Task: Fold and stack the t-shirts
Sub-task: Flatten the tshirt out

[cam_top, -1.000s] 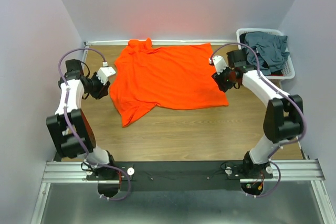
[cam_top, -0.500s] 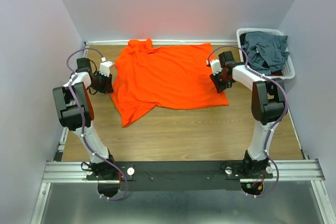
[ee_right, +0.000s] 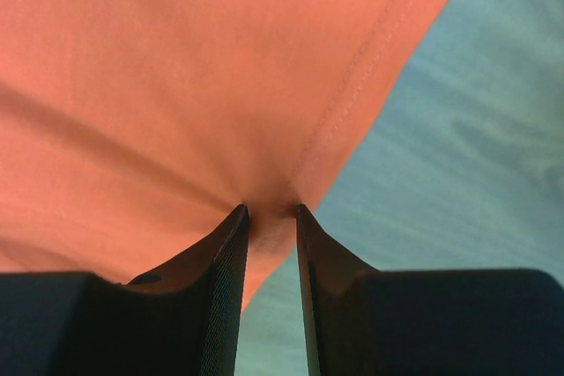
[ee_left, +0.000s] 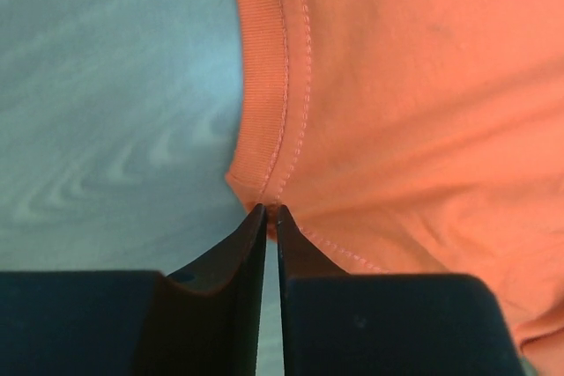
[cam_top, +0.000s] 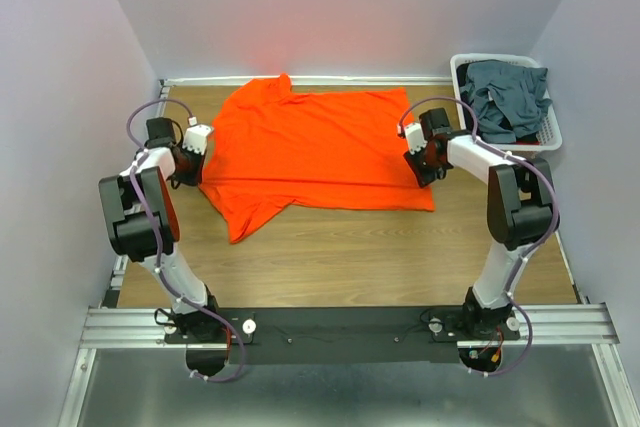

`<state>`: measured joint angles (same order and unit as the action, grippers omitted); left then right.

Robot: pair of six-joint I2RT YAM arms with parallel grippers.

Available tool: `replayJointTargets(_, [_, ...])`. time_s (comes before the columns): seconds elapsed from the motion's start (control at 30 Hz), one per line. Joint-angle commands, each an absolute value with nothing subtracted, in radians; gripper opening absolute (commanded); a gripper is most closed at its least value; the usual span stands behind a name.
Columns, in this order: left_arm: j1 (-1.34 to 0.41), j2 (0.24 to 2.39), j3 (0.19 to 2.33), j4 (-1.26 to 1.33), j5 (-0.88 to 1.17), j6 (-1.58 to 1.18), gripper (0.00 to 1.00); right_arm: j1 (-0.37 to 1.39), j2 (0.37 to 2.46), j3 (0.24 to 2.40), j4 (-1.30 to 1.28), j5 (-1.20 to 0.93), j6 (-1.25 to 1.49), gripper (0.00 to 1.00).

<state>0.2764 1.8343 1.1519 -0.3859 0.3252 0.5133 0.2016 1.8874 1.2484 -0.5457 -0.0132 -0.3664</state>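
Note:
The orange-red t-shirt [cam_top: 315, 152] lies spread flat across the far half of the wooden table. My left gripper [cam_top: 197, 173] sits at its left edge; in the left wrist view it [ee_left: 271, 217] is shut on the stitched hem [ee_left: 278, 112] where the edge bends. My right gripper [cam_top: 427, 171] is at the shirt's right edge. In the right wrist view it [ee_right: 271, 214] is slightly open over the orange cloth [ee_right: 176, 68] just inside the hem. Dark blue-grey t-shirts [cam_top: 508, 92] lie heaped in the basket at the back right.
The white slatted basket [cam_top: 553, 135] stands in the back right corner against the wall. Bare wooden tabletop [cam_top: 350, 257] stretches from the shirt's near edge to the arm bases. Walls close in the table on the left, back and right.
Both grippers have come down to the shirt's side edges. The cloth lies much as before, with the collar bump still there.

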Motion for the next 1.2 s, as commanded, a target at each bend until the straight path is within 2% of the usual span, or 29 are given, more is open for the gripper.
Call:
replayJointTargets(0.0, [0.295,1.764,1.103,-0.509,0.269,0.58,0.2,0.195,1.855,1.203,-0.653,-0.026,-0.362,0.37])
replayJointTargets(0.1, [0.276,1.634,1.132,-0.613,0.4,0.653,0.43,0.201,1.801,1.242,-0.707,-0.118,-0.342,0.43])
replayJointTargets(0.23, [0.197,1.537,1.146,-0.718,0.475,0.716,0.51,0.21,1.761,1.304,-0.759,-0.161,-0.307,0.52])
replayJointTargets(0.4, [0.011,1.488,1.089,-0.749,0.497,0.681,0.53,0.216,1.759,1.325,-0.805,-0.175,-0.291,0.53])
replayJointTargets(0.67, [-0.149,1.548,1.042,-0.686,0.503,0.6,0.61,0.216,1.759,1.301,-0.808,-0.144,-0.295,0.53])
replayJointTargets(1.1, [-0.232,1.632,1.02,-0.63,0.499,0.574,0.63,0.216,1.759,1.287,-0.807,-0.124,-0.304,0.53])
replayJointTargets(1.17, [-0.242,1.635,1.019,-0.629,0.494,0.574,0.58,0.216,1.758,1.289,-0.807,-0.118,-0.305,0.53])
